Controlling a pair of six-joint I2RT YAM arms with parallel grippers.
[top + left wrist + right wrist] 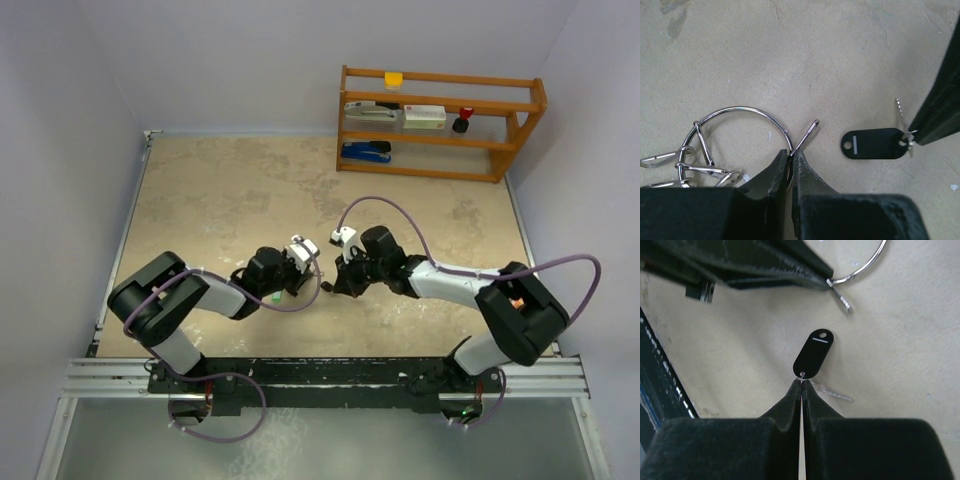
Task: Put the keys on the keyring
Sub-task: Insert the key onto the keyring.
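Silver wire forms the keyring (737, 108), which lies on the beige table (840, 50) with a small wire clip sticking outward. Several clips (695, 170) hang on the ring's left side. The left gripper (791, 162) has its jaws pressed together, pinching the ring wire beside the outward clip. The right gripper (801, 385), jaws likewise closed, pinches the small loop of a black tag (813, 354), which lies just beside the clip sticking out from the ring. A small silver key (836, 393) lies by that loop.

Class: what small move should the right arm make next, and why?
Probably ease the right jaws toward the clip sticking out from the keyring. The left jaws pinch the keyring with that clip sticking out; the black tag, pinched by the right jaws, lies apart from it.
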